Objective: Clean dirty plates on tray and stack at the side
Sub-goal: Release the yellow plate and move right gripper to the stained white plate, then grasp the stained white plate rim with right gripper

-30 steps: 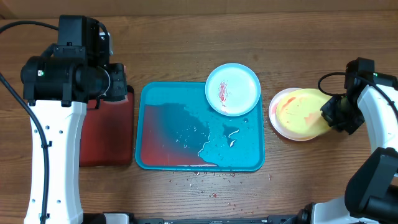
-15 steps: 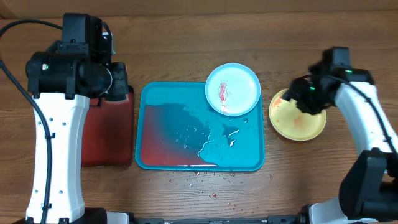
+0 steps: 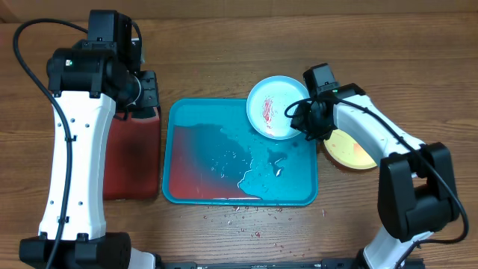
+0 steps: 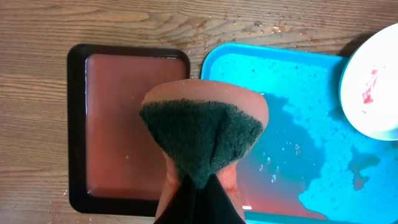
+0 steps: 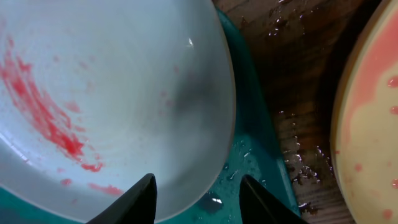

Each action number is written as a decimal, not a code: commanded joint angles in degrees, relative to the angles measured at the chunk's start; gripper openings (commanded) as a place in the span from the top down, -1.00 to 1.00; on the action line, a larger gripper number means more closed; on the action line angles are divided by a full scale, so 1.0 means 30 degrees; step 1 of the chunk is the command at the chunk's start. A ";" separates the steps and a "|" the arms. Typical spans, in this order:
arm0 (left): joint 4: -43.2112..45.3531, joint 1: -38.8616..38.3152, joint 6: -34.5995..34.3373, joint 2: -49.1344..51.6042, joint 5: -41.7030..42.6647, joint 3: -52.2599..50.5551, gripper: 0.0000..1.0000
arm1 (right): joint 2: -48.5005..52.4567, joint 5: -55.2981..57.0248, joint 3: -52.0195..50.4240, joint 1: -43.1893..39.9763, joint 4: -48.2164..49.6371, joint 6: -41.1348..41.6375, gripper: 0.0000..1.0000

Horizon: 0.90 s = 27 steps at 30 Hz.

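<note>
Evidently the right end effector [image 3: 305, 119] has nothing in its grip. Its jaws stand apart, and the wrist view shows the edge of the light blue plate [image 3: 273, 106] running between its two fingers [image 5: 144, 198]. The plate lies straight ahead of that end effector, in a corner of the turquoise tray [image 3: 167, 149], with red sauce streaked across its well. Back under the same arm, the yellow-green plate [image 3: 351, 149] rests on the bench [image 3: 224, 45], also stained pink.

The blue plate looks like thin, stiff plastic: light, hard to break, but slick. Water is pooled on the tray around it, so I judge that a sideways nudge would make it skate rather than lift. The raised rim between the fingers is the sensible hold, one finger under the lip and one inside, pinched firmly.

The left end effector [image 4: 198, 190] is clamped on a sponge [image 4: 202, 130], scouring face outward, above the dark red tray [image 4: 124, 124].
</note>
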 commanded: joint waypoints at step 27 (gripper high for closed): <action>0.0240 -0.0007 -0.0255 0.0488 0.0306 0.0131 0.92 | 0.0801 -0.0860 0.1989 0.5115 -0.4772 -0.4976 -0.18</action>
